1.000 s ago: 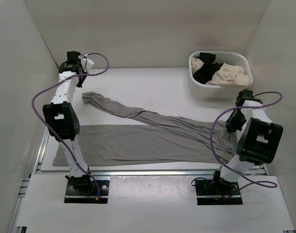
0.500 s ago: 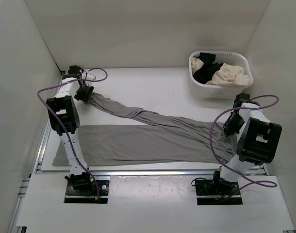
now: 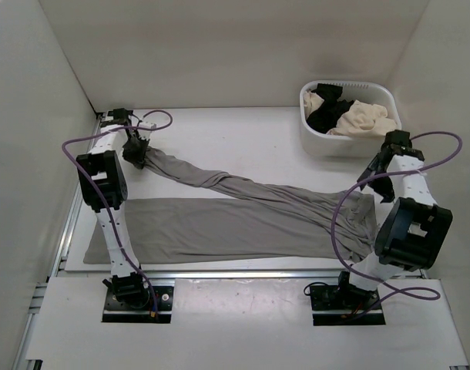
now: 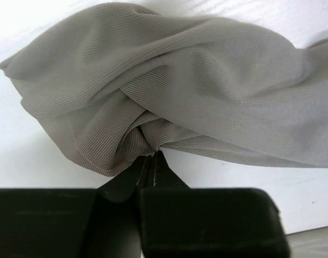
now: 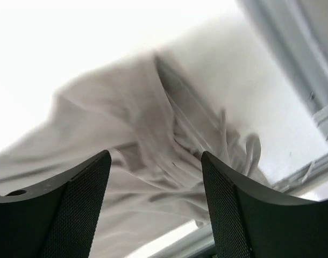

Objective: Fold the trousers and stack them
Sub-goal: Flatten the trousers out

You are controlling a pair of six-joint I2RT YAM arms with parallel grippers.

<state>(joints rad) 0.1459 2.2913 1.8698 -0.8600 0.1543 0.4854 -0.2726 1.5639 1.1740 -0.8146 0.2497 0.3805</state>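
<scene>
Grey trousers (image 3: 243,216) lie spread across the white table, one leg flat along the near edge, the other running diagonally to the far left. My left gripper (image 3: 135,152) is shut on the bunched cuff (image 4: 137,134) of that diagonal leg, its fingertips (image 4: 153,161) pinching a fold. My right gripper (image 3: 380,176) hovers open above the waistband (image 5: 207,156) at the right end, holding nothing; the drawstrings (image 5: 250,153) show between its fingers (image 5: 236,215).
A white basket (image 3: 335,142) with black and cream clothes stands at the back right. White walls close in the table on three sides. An aluminium rail (image 3: 243,271) runs along the near edge, with purple cables looping off both arms.
The left gripper came down onto the far leg's cuff and shut on it. The right gripper let go of the waistband, opened and rose toward the back right.
</scene>
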